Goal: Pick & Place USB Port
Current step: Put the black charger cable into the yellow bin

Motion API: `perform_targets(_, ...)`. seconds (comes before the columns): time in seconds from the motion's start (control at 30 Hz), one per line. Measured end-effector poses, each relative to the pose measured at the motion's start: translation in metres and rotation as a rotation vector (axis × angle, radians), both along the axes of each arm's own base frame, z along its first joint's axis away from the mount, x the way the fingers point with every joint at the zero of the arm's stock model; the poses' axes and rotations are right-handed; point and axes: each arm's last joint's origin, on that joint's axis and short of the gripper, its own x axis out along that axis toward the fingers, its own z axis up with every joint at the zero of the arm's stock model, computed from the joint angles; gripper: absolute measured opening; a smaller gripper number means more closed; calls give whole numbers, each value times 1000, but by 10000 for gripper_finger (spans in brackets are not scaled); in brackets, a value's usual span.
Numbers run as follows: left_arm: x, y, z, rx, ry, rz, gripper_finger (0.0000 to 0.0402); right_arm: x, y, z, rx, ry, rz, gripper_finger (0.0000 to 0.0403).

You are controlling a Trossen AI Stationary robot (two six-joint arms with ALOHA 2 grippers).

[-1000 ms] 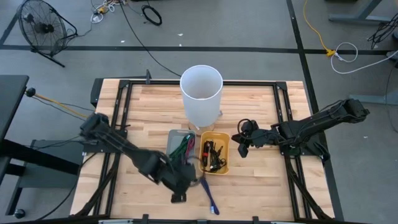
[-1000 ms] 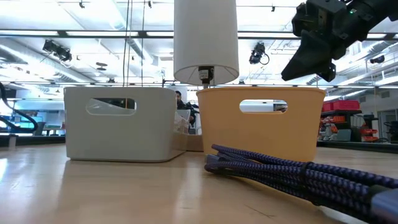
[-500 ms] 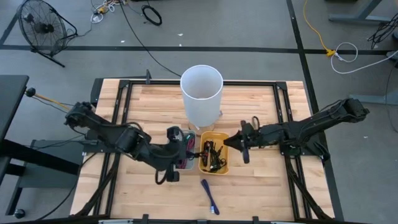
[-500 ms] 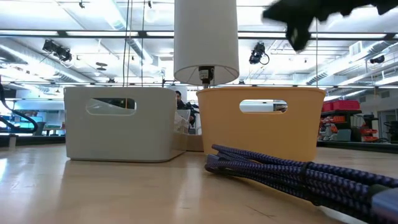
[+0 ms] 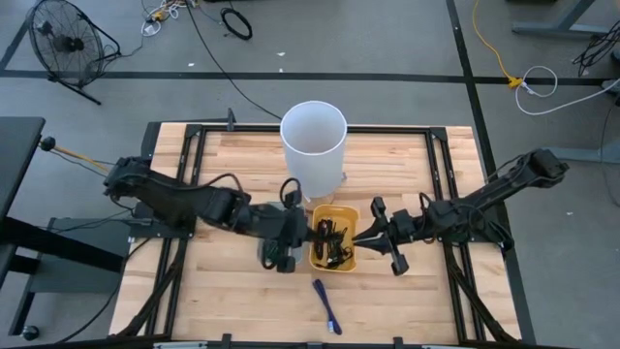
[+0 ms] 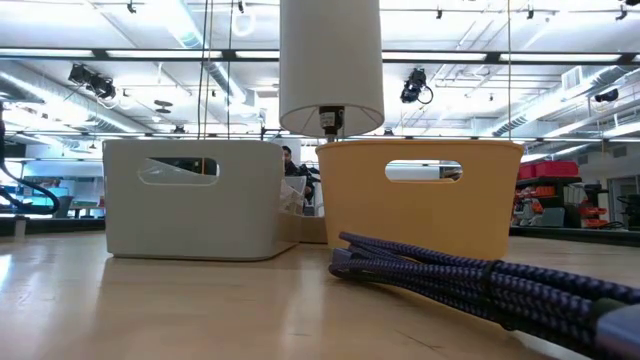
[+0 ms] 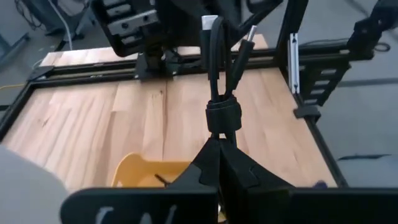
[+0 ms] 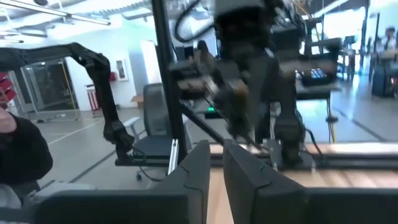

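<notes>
The left gripper point(image 5: 288, 225) hangs over the grey bin, near the middle of the worktop point(image 5: 232, 165), its jaws clamped on a bundled black USB cable point(image 7: 221, 74). In the left wrist view the cable stands up from the pinched fingertips point(image 7: 219, 163) as a tied loop, with its metal plug free beside the loop.

The right gripper point(image 5: 371, 233) sits just beside the yellow bin point(image 5: 332, 236), on the side toward the worktop's right edge. In its wrist view the fingers point(image 8: 198, 167) stand narrowly apart with nothing between them.

The yellow bin holds a tangle of dark cables. In the low view the grey bin point(image 6: 194, 198) stands just beside it. A white cylinder point(image 5: 313, 145) stands behind the 2 bins, toward the far edge. A blue braided cable point(image 5: 325, 305) lies loose on the wood near the front edge.
</notes>
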Motion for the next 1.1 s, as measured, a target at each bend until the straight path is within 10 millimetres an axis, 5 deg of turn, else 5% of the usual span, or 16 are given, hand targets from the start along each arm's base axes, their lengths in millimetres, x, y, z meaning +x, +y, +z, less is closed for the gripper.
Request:
perform_targets(0.23,11,12,-12,-50,-67,-60,0,9,5,-8,-64,-15,-6,58)
perform_targets(0.73,11,11,-9,-60,-97,-83,0,10,0,-3,-79,-67,-118,193)
perform_targets(1.1,12,13,-8,-54,-107,-75,0,45,10,12,-147,-92,-159,200)
